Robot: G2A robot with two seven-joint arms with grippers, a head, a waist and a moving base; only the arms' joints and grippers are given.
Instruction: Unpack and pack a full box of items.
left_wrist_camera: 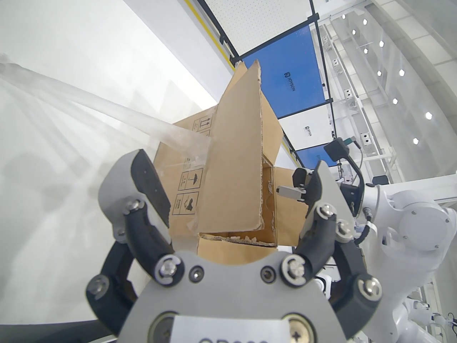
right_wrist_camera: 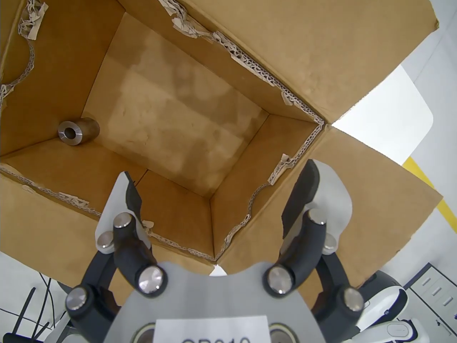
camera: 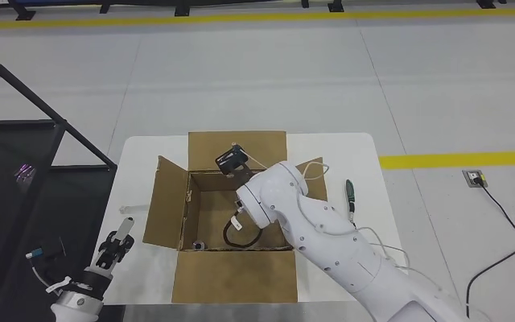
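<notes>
At the middle of the white bench (camera: pixel 338 149), top view first: the cardboard box (camera: pixel 233 278) sits with its flaps open, and the right arm bends over the opening. A green-handled tool (camera: pixel 350 196) lies at the box's 3 o'clock, and the left claw (camera: pixel 119 241) hangs at its 8 o'clock. Left wrist view now: that claw is spread wide and empty, facing a printed box wall. Right wrist view: the right claw (right_wrist_camera: pixel 217 173), also spread and empty, is above the opening. Inside, a short metal cylinder (right_wrist_camera: pixel 78 132) stands on end in a floor corner.

Box (camera: pixel 233 278) at the middle of the table (camera: pixel 346 153) — cylinder (right_wrist_camera: pixel 78 131) in its near-left corner, tool (camera: pixel 350 196) to its right
</notes>
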